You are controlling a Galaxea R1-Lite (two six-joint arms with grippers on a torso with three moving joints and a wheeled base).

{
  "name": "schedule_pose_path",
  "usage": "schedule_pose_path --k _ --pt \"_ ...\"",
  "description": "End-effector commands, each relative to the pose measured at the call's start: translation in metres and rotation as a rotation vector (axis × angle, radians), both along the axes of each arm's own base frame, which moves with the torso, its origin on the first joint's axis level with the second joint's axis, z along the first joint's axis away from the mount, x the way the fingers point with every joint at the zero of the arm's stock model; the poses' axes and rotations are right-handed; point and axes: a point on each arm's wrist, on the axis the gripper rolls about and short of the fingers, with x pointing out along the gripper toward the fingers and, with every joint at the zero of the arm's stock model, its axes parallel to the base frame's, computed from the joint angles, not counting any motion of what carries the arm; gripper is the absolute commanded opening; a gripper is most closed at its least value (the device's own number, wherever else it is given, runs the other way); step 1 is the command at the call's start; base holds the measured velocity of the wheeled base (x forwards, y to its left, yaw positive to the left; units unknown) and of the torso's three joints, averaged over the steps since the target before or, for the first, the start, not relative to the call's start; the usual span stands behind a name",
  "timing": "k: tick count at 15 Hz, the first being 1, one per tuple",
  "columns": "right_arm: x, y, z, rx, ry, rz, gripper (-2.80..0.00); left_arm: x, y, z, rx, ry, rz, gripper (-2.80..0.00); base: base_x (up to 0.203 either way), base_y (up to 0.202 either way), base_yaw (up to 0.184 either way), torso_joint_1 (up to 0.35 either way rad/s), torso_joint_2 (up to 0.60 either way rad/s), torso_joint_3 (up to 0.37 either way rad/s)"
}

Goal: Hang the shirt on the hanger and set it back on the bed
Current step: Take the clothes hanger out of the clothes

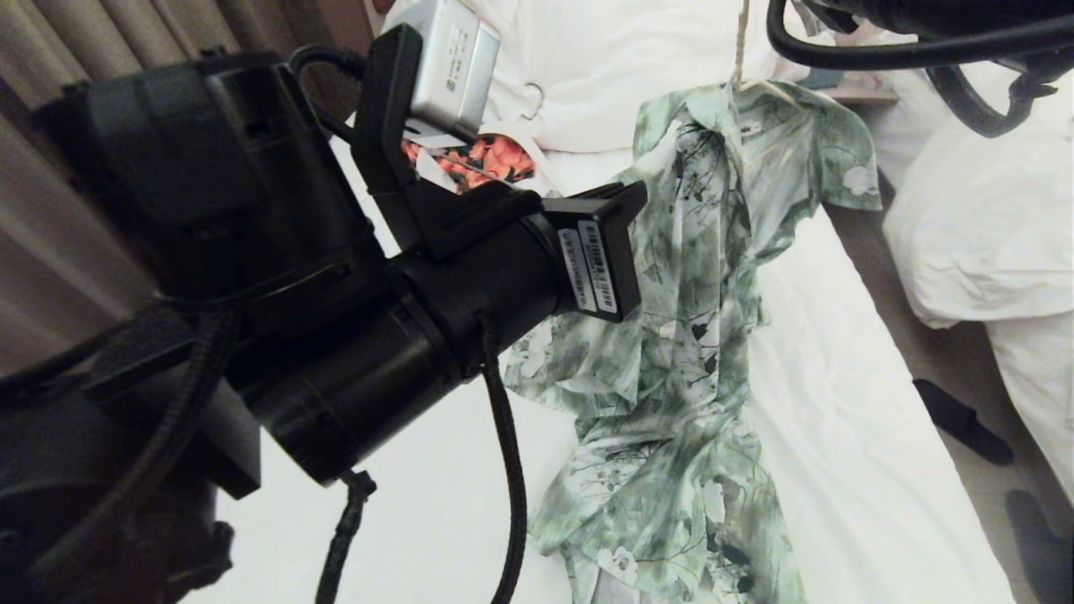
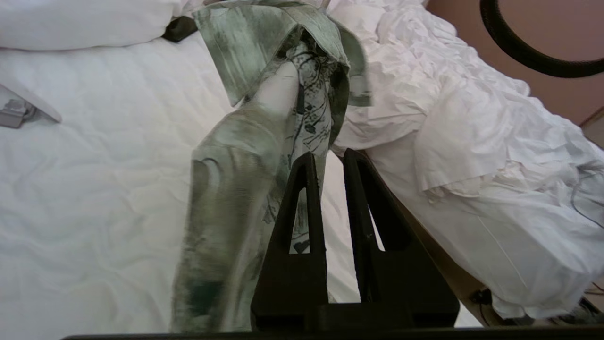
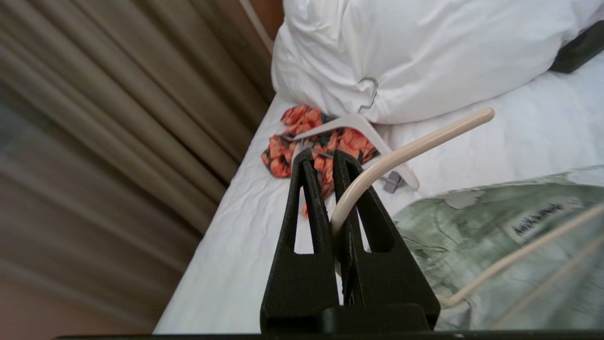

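- Here, my right gripper (image 3: 330, 158) is clamped on the hook of the hanger (image 3: 406, 151), the cream wire running up between the two black fingers and curving off toward the upper right of the right wrist view.
- In the head view my right arm sits at the top right edge, and the hanger's hook (image 1: 740, 42) rises near the top centre, straight above the shirt's collar.
- The shirt (image 1: 696, 335) hangs from the hanger's shoulders, green and white; its upper part is lifted while its lower part trails down onto the bed (image 1: 839, 403) toward the bottom centre of the frame.
- In the right wrist view the shirt's neck label and the hanger's thin arms show at the lower right, inside the collar.
- My left gripper (image 2: 332, 158) stands with a gap between its fingers and grips nothing; the shirt's fabric (image 2: 245, 179) hangs just beyond and beside its left finger in the left wrist view.
- My left arm fills the left half of the head view.
- At the upper left of the bed, against the pillow (image 1: 604, 75), lie an orange floral garment (image 1: 482, 159) and a thicker white hanger (image 3: 358, 125).
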Motion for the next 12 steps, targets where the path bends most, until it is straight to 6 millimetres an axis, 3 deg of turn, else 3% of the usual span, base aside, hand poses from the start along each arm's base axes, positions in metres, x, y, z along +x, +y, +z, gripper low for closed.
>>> schedule_pose_path --k 1,6,10,12 --pt "0.004 0.007 -0.005 0.003 0.008 -0.008 -2.80 0.007 -0.016 -0.008 0.015 0.014 0.000 -2.80 0.000 0.000 0.000 0.000 0.00 0.000" --pt "0.002 0.021 -0.008 0.041 0.004 -0.027 -2.80 0.006 -0.046 -0.009 0.008 0.011 -0.049 -2.80 0.000 0.000 0.000 0.000 0.00 0.000" --pt "0.007 0.027 -0.013 0.033 0.012 -0.023 -2.80 0.000 -0.086 -0.021 0.014 0.032 -0.049 -2.80 0.000 0.000 0.000 0.000 0.00 0.000" --pt "0.012 0.024 -0.013 0.036 0.014 -0.038 -2.80 0.002 -0.090 -0.019 0.000 0.033 -0.041 -2.80 0.000 0.000 0.000 0.000 0.00 0.000"
